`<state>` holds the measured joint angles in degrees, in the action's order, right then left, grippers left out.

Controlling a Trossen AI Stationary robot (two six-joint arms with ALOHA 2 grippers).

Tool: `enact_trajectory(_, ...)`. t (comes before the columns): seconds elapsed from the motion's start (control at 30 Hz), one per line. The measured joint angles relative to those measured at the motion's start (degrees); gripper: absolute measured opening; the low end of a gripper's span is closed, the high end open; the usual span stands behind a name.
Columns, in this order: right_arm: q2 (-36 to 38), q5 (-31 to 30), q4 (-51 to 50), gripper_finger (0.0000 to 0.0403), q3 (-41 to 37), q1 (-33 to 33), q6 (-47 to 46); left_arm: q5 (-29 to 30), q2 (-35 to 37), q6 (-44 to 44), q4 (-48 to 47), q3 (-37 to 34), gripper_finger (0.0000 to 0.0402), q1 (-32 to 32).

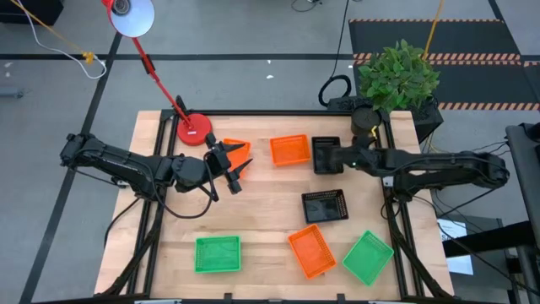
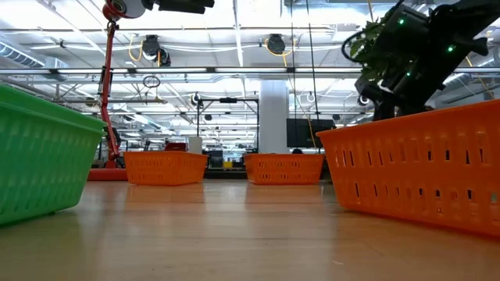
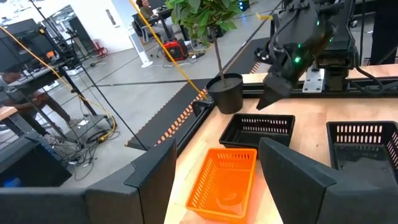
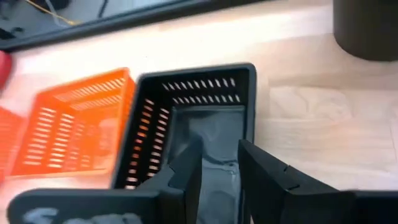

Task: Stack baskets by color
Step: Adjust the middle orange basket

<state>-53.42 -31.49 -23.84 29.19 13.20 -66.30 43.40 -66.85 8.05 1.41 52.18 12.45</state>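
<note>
One black basket under right gripper (image 1: 337, 157): jaws part-open, releasing; lift straight. Left gripper (image 1: 239, 173) jaws open, empty.

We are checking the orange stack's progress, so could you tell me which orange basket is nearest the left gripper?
The orange basket beside the red lamp base, partly hidden by the left gripper. The others lie mid-table and near the front.

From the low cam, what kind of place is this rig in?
Likely a robotics lab or open workshop: a large hall with ceiling ducts and strip lights, workstations with equipment on the far side, and hazard-striped floor matting by the table.
</note>
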Motion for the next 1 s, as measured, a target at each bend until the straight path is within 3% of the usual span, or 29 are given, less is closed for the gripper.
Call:
enact_trajectory(0.2, 5.9, 0.6, 0.5, 0.01, 0.0, 0.0, 4.1, 0.0, 0.0, 0.0, 0.0, 0.0, 0.0232, 0.0)
enact_trajectory(0.37, 8.8, 5.0, 8.6, 0.01, 0.0, -0.1, 12.0, 0.0, 0.0, 0.0, 0.0, 0.0, 0.0232, 0.0)
enact_trajectory(0.6, 9.0, 13.8, 25.2, 0.01, 0.0, -0.1, 29.3, 0.0, 0.0, -0.2, -0.7, 0.0, 0.0232, 0.0)
enact_trajectory(0.77, 9.0, 19.8, 33.1, 0.01, 0.0, -0.2, 49.4, -0.8, 0.0, -0.7, -2.7, 0.0, 0.0232, 0.0)
enact_trajectory(1.0, 8.4, 25.7, 33.9, 0.01, 0.0, -0.2, 53.8, -6.7, -1.7, -2.9, -1.6, 0.0, 0.0232, -3.2)
